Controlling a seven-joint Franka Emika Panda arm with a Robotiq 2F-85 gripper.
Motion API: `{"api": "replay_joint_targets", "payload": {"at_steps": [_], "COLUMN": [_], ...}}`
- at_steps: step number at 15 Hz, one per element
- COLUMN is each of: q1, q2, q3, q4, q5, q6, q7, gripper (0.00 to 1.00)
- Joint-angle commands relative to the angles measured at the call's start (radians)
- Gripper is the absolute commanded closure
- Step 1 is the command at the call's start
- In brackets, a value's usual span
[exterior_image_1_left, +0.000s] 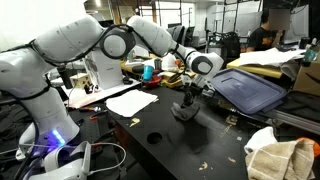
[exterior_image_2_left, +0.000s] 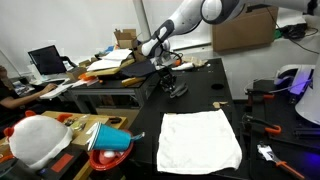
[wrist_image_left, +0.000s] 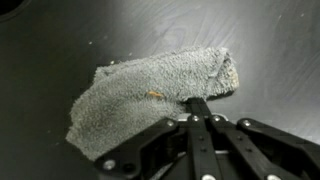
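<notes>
— Where's the rag (wrist_image_left: 140, 95) sitting?

— On the black table (wrist_image_left: 60, 30), folded over and bunched up. In both exterior views it's a grey lump right under the arm (exterior_image_1_left: 184, 112) (exterior_image_2_left: 175, 91), well apart from the white cloth (exterior_image_2_left: 200, 140) at the table's other end.

— And the claw (wrist_image_left: 198, 103)?

— Closed. The two fingers come together on the rag's near edge, close to one corner. It's only a thin pinch of fabric, as far as the wrist view shows.

— So what worries you?

— The bite is small. If the arm lifts or pulls quickly, I think the weight of the hanging cloth can tug that edge out of the fingers, and the rag drops back in a heap.

— Anything else?

— The tips are down at the table surface. Any sideways move at this height would likely scrape them along the top, or drag the rag so it bunches and folds under itself even more.

— What about the stuff around it?

— The dark tray (exterior_image_1_left: 250, 92) lies near, on the far side of the arm. A wide swing with a dangling rag could brush its rim. There's also a small orange fleck (wrist_image_left: 153, 95) on the cloth; a shake would fling it off.
</notes>
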Motion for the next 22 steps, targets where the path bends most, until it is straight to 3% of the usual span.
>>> {"api": "replay_joint_targets", "payload": {"at_steps": [1, 3, 4, 6, 11, 12, 15, 22], "q1": [-0.005, -0.013, -0.011, -0.008, 0.006, 0.049, 0.088, 0.193], "q2": [-0.038, -0.070, -0.102, -0.175, -0.357, -0.387, -0.458, -0.498], "q3": [0.065, 0.098, 0.103, 0.105, 0.098, 0.034, 0.000, -0.092], "q4": [-0.060, -0.087, -0.115, -0.167, -0.309, -0.345, -0.464, -0.725], "q5": [0.045, 0.049, 0.033, 0.003, -0.052, -0.005, 0.026, 0.055], "q6": [-0.051, -0.081, -0.081, -0.090, -0.089, -0.057, 0.021, 0.442], "q7": [-0.050, -0.083, -0.109, -0.158, -0.225, -0.210, -0.168, 0.068], "gripper": [1.00, 1.00, 0.74, 0.68, 0.29, 0.22, 0.01, 0.00]}}
